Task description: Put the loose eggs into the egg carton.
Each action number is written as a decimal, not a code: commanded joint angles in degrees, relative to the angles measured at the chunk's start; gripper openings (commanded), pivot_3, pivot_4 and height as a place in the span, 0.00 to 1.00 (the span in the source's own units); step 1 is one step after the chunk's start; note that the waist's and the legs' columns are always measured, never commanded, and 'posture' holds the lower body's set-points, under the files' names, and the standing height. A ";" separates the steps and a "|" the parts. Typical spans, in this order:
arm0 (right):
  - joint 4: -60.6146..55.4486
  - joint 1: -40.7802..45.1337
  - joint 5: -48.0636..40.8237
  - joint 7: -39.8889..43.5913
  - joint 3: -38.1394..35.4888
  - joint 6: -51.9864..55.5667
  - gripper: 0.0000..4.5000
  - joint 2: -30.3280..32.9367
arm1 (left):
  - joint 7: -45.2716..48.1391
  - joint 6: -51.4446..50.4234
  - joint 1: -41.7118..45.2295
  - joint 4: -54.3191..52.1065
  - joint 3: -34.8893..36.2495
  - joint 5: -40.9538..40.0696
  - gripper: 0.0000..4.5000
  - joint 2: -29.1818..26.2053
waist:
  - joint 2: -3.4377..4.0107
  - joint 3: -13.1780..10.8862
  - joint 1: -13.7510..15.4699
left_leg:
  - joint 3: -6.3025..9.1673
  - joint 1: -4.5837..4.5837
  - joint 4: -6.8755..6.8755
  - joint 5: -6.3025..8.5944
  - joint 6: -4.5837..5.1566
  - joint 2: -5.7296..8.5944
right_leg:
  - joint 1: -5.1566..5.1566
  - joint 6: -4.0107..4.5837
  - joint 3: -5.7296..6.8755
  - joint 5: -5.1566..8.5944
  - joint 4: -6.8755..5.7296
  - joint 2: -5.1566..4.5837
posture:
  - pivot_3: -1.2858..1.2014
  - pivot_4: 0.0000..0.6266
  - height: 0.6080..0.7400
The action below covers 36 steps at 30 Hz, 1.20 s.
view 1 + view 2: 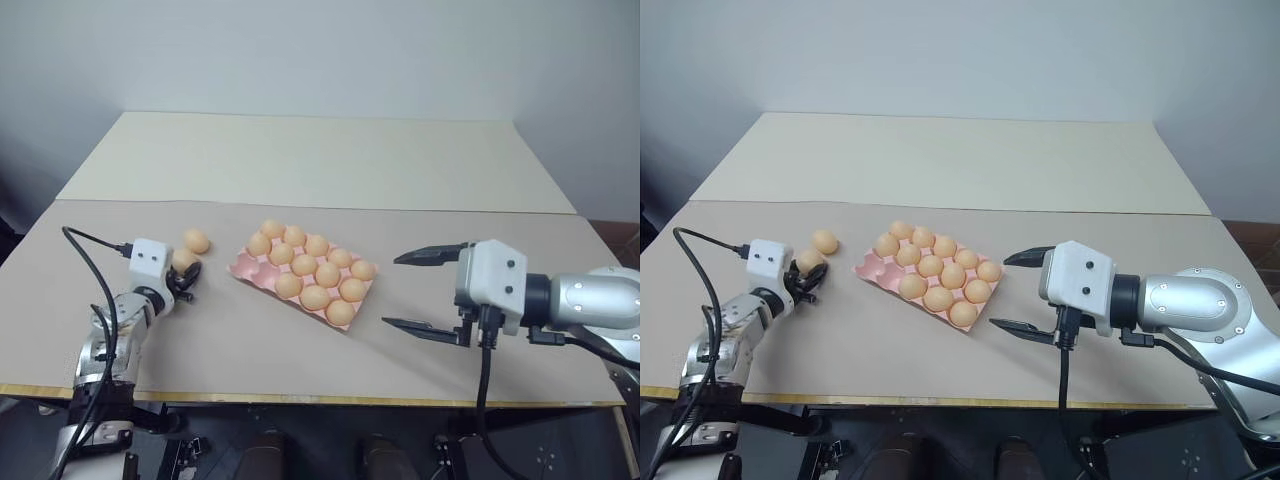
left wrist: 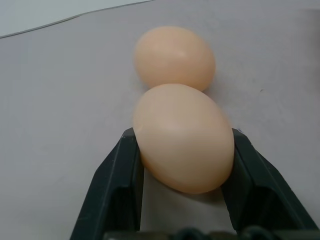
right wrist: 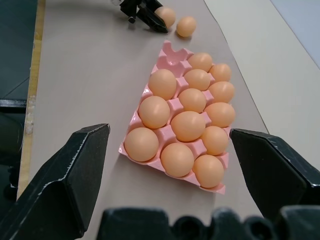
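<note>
Left gripper (image 1: pixel 183 277) is pressed onto one loose egg (image 2: pixel 183 137), which is pinched between the two black fingers (image 2: pixel 116 187) and rests on the grey-beige table (image 1: pixel 420 370). A second loose egg (image 1: pixel 196 241) is seen just beyond the gripped one, past the fingertips; in the left wrist view the two appear to touch, while in the head views a small gap seems to lie between them, so contact cannot be settled.

The egg carton (image 3: pixel 171 52), a pink moulded tray, is placed on the table to the inner side of the left gripper, between the two grippers. Most of its wells are occupied by eggs; vacant wells are seen at the corner nearest the left gripper.

Right gripper (image 1: pixel 1017 292) is held spread wide, clear of the table, with nothing between its fingers (image 3: pixel 65 187). It is directed toward the carton, whose nearest short edge is found just ahead of the fingertips.
</note>
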<state>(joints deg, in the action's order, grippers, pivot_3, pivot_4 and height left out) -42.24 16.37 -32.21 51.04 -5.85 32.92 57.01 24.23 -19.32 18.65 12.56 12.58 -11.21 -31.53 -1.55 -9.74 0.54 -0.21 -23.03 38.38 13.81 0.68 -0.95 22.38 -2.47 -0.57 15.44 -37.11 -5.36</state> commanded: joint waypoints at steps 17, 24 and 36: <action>-2.03 -0.45 0.51 -1.77 -1.86 0.16 1.00 0.35 | 18.52 -0.05 -2.28 -22.28 -4.36 -10.47 0.40 -3.13 | 0.00 0.00 0.08 | -0.02 0.01 0.00 0.00 -0.01 0.05 | -0.03 0.00 -0.01 0.00 0.03 0.00 | 0.52 0.24 1.00; -5.77 -1.98 -1.03 -4.56 -2.57 2.51 1.00 -0.07 | 23.13 4.07 4.40 -13.66 -11.55 -6.10 0.40 -1.89 | 0.00 0.00 -0.11 | -0.01 -0.01 0.06 -0.01 0.00 0.07 | -0.03 0.00 0.00 0.00 0.01 0.05 | 0.52 0.24 1.00; -7.49 -3.78 -1.28 -6.66 -3.72 3.88 1.00 -0.22 | 27.64 8.00 5.36 -8.78 -11.29 -6.66 0.74 -1.10 | 0.00 0.00 -0.12 | 0.01 -0.05 0.13 0.00 0.01 0.03 | -0.02 -0.01 0.02 0.00 0.00 0.07 | 0.52 0.24 1.00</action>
<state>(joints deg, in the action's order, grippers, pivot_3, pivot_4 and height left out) -48.58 12.21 -33.22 44.92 -7.81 37.14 56.92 51.77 -12.93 22.68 3.69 0.36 -17.36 -33.00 -1.55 -9.74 0.43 -0.20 -23.08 38.51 13.82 0.69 -0.92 22.36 -2.48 -0.55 15.44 -37.11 -5.29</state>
